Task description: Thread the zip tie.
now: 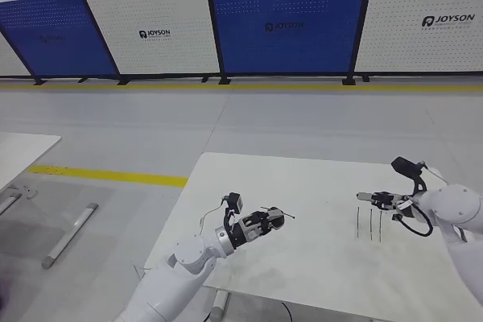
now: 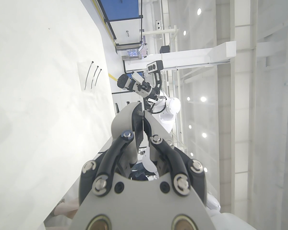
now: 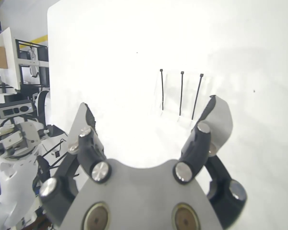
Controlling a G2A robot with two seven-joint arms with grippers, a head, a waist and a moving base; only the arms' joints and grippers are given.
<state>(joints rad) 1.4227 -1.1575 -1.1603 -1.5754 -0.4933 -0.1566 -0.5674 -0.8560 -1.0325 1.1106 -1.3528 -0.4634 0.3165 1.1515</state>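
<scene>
Left hand [image 1: 274, 217] pinches a zip tie [image 1: 288, 215]; right hand [image 3: 150, 103] gapes (spare ties [image 3: 181, 92] nearby).

Three loose zip ties [image 3: 181, 94] on one counter [image 1: 306, 177], one held zip tie [image 2: 143, 128] in left claw [image 2: 140, 111]: four total. Two claws, counting right claw [image 3: 150, 102].

Our white left arm [image 1: 195, 256] stretches forward, its grey-and-black hand [image 1: 272, 217] pinched shut on a thin black zip tie [image 2: 143, 126]. Our white right arm [image 1: 459, 205] bends inward, its grey-and-black hand [image 1: 369, 196] facing the left one, fingers [image 3: 218, 111] spread wide apart.
</scene>
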